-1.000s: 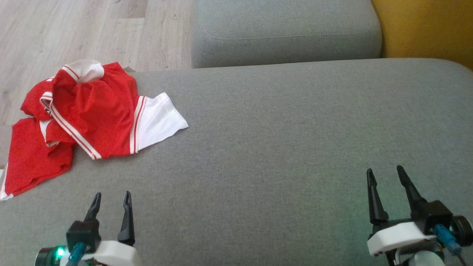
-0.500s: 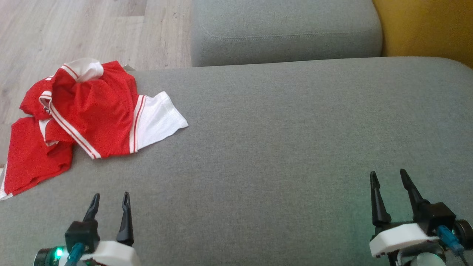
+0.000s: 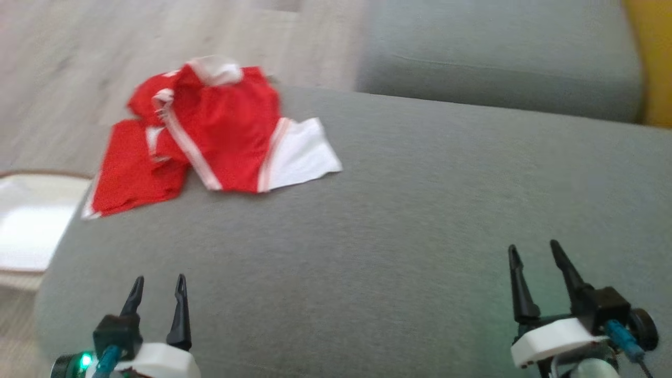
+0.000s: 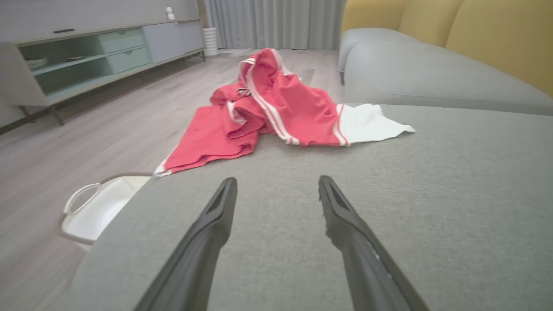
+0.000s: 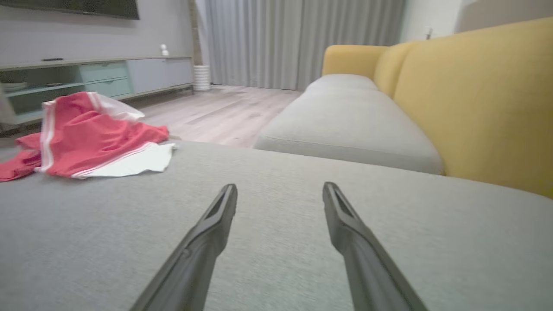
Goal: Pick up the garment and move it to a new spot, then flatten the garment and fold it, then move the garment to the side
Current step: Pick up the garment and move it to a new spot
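- Red mesh with white trim, the garment (image 3: 210, 136) lies crumpled in a heap at the far left corner of the grey seat cushion (image 3: 394, 220). One red flap reaches the cushion's left edge.
- We see one white sleeve (image 3: 302, 155) spread flat on the cushion, pointing toward its middle.
- Our left gripper (image 3: 159, 278) is at the lower left of the head view with its fingers spread and nothing between them. It is over bare cushion, well short of the garment.
- Our right gripper (image 3: 533, 245) is at the lower right, likewise parted and empty, well apart from the garment.
- We see a white basket (image 3: 31, 226) on the wooden floor (image 3: 79, 52) just beside the cushion's left edge, near the red flap.
- Beyond the garment we see a second grey cushion (image 3: 499, 63), backed by a yellow backrest (image 5: 475, 95).
- Our head view is blurred, so we cannot make out any lettering on the cloth.
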Robot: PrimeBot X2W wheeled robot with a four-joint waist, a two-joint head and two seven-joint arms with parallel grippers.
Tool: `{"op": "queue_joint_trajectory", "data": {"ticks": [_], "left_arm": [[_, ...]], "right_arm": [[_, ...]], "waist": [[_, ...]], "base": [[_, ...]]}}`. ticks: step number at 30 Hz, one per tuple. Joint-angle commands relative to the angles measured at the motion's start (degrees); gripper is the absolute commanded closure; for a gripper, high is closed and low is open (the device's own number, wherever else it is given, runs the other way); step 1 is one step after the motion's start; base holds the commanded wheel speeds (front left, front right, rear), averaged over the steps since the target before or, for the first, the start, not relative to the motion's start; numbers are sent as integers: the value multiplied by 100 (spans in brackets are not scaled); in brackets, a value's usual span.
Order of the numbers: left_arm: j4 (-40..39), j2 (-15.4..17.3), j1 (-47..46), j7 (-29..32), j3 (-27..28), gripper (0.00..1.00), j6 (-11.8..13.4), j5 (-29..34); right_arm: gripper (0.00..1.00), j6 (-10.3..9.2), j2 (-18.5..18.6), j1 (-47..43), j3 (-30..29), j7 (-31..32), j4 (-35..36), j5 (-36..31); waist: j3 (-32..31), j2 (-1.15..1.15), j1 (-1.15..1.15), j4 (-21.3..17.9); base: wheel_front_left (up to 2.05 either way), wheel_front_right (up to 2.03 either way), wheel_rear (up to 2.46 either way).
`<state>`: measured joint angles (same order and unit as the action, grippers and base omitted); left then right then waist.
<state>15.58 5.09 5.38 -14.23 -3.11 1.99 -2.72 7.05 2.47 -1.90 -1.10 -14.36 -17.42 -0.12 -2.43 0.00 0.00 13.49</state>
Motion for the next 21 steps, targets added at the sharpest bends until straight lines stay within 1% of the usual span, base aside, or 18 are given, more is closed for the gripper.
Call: {"op": "queue_joint_trajectory", "data": {"ticks": [1, 4, 7, 10, 13, 14, 15, 16, 21], "left_arm": [[-134, 22, -177, -77, 221, 0, 23, -82], [-156, 21, -84, -77, 301, 0, 19, -142], [-205, 18, -71, -77, 335, 0, -3, -176], [-314, 13, -178, -77, 399, 0, -50, -260], [-467, 69, -489, -77, 444, 0, -155, -352], [-497, 103, -647, -70, 452, 0, -203, -390], [-542, 236, -1072, 35, 489, 0, -313, -466], [-544, 308, -1330, 121, 507, 0, -374, -511], [-386, 706, -2822, 805, 485, 0, -573, -576]], "right_arm": [[0, 44, 44, 264, 235, -63, 173, 57], [0, 44, 43, 406, 428, -63, 168, 97], [0, 44, 43, 486, 532, -63, 155, 106], [0, 44, 42, 566, 641, -63, 157, 102], [0, 44, 46, 657, 719, -63, 194, 58], [0, 44, 70, 700, 731, -63, 211, 39], [0, 44, 154, 822, 764, -63, 267, -2], [0, 44, 207, 889, 775, -63, 304, -23], [0, 44, 557, 1289, 858, -63, 553, -125]], "waist": [[-20, 0, 0, 633], [23, 0, 0, 822], [72, 0, 0, 869], [184, 0, 0, 843], [459, 0, 0, 729], [585, 0, 0, 681], [891, 0, 0, 580], [1036, 0, 0, 538], [1950, 0, 0, 368]], "base": [[0, 0, 0], [0, 0, 0], [0, 0, 0], [0, 0, 0], [0, 0, 0], [0, 0, 0], [0, 0, 0], [0, 0, 0], [0, 0, 0]]}}
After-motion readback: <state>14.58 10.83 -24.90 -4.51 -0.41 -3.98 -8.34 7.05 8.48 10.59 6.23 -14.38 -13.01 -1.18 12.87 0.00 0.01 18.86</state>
